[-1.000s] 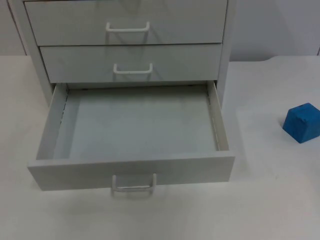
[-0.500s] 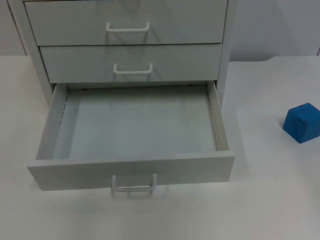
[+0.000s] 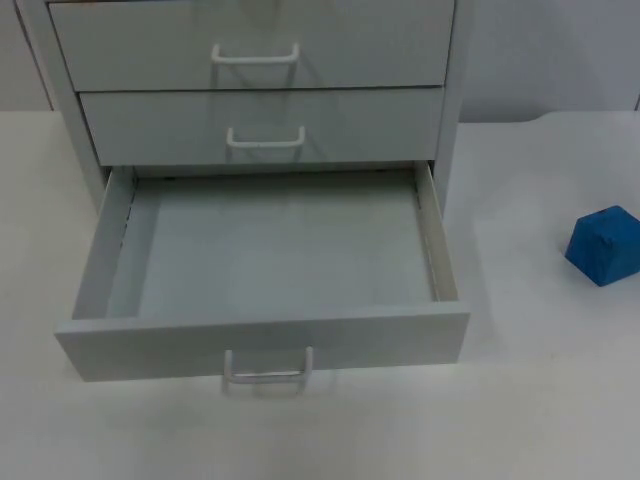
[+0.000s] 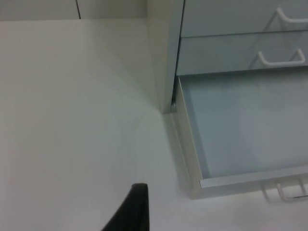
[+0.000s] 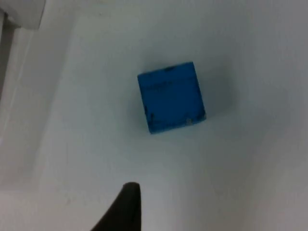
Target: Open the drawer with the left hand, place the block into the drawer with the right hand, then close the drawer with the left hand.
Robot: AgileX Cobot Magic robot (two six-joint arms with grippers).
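The grey cabinet's bottom drawer [image 3: 262, 338] stands pulled out, and its inside is bare. Its white handle [image 3: 267, 372] faces the table's front edge. A blue block [image 3: 604, 245] rests on the white table to the right of the cabinet, apart from it. My left gripper [image 4: 137, 211] hovers over the table to the left of the cabinet, beside the open drawer's side wall [image 4: 190, 139]. My right gripper [image 5: 126, 207] hangs above the table with the blue block [image 5: 171, 102] lying ahead of it, untouched.
Two upper drawers [image 3: 255, 45] of the cabinet are closed, each with a white handle. The cabinet's corner [image 5: 21, 9] is off to the side of the block. The grey partition wall [image 3: 550, 50] rises behind the table.
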